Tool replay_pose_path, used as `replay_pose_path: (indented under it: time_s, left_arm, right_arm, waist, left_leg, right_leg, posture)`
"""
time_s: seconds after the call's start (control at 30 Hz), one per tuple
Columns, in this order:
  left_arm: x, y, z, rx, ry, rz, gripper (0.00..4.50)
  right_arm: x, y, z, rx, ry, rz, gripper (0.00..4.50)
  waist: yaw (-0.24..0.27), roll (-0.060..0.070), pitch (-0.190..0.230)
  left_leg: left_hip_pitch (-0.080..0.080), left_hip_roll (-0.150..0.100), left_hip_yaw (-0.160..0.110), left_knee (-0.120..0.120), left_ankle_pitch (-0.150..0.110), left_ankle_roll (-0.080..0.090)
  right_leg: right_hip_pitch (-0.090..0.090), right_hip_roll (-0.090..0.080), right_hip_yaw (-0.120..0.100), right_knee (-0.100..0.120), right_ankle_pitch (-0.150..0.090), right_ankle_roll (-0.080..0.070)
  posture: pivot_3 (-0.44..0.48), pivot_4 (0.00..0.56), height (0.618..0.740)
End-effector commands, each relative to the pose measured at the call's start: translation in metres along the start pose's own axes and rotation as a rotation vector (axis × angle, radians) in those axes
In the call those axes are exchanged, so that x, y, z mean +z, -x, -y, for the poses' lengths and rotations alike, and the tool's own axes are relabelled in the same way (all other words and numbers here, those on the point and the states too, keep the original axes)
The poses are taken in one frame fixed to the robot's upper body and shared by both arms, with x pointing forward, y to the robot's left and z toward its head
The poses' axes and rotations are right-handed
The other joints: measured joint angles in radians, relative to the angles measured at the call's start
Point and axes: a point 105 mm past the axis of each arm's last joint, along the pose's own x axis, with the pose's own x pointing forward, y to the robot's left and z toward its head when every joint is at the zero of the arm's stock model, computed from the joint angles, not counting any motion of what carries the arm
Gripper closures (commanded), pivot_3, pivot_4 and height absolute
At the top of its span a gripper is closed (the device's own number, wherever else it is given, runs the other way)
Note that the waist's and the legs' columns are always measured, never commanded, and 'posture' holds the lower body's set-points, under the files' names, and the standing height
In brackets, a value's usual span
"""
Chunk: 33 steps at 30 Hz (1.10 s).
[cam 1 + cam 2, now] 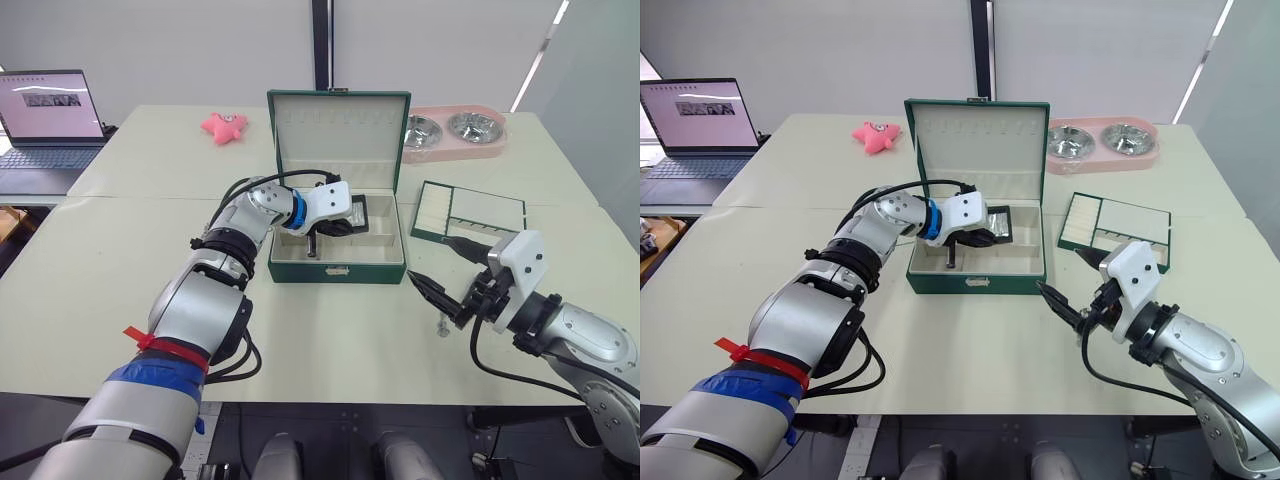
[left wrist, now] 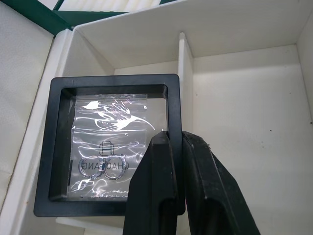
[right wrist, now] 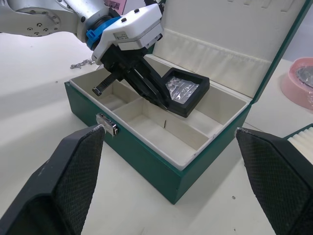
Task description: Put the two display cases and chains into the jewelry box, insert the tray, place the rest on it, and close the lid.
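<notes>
Near jewelry box (image 3: pixel 161 161), chain (image 3: pixel 80 63).

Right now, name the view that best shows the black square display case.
Left wrist view: the black square display case faces the camera, pinched by the left gripper. The right wrist and eye views show it tilted inside the green jewelry box.

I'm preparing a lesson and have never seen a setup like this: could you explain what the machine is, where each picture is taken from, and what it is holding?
This is a humanoid robot with two arms. Two pictures come from cameras on its head, two from cameras on its wrists. On the table stands an open green jewelry box, with its tray lying to its right. The left end effector is shut on a black display case, holding it tilted inside the box. The right end effector is open, hovering above the table in front of the box. Behind are a laptop, a pink toy and pink double bowl.
</notes>
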Motion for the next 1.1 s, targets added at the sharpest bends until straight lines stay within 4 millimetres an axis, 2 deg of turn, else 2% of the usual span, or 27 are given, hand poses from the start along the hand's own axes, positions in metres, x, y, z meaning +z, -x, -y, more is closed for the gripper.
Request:
replay_pose_path:
  time_s: [0.03, 0.6, 1.1]
  left_arm:
    - [0.008, 0.0019, -0.0065, 0.024, -0.022, 0.016, 4.48]
    - [0.0016, -0.0011, -0.0034, 0.025, -0.02, -0.008, 4.48]
    - [0.0052, 0.002, -0.0085, 0.055, -0.016, 0.016, 0.03]
  right_arm:
    - [0.0112, 0.0046, -0.0003, -0.012, 0.025, 0.038, 0.0]
    - [0.0119, 0.0053, -0.0033, -0.009, 0.014, 0.034, 0.0]
    - [0.012, 0.0031, -0.0026, -0.003, 0.013, 0.035, 0.0]
  waist:
    - [0.0, 0.0, 0.0]
    - [0.0, 0.0, 0.0]
    - [-0.001, 0.0, 0.0]
  left_leg:
    - [0.0, 0.0, 0.0, 0.0, 0.0, 0.0]
    - [0.002, 0.0, 0.0, 0.0, 0.0, 0.0]
    - [0.001, 0.0, 0.0, 0.0, 0.0, 0.0]
  right_leg:
    - [0.0, 0.0, 0.0, 0.0, 0.0, 0.0]
    - [0.001, 0.0, 0.0, 0.001, 0.0, 0.0]
    - [0.001, 0.0, 0.0, 0.001, 0.0, 0.0]
  posture:
    - [0.0, 0.15, 0.74]
    - [0.0, 0.15, 0.74]
    - [0.0, 0.15, 0.74]
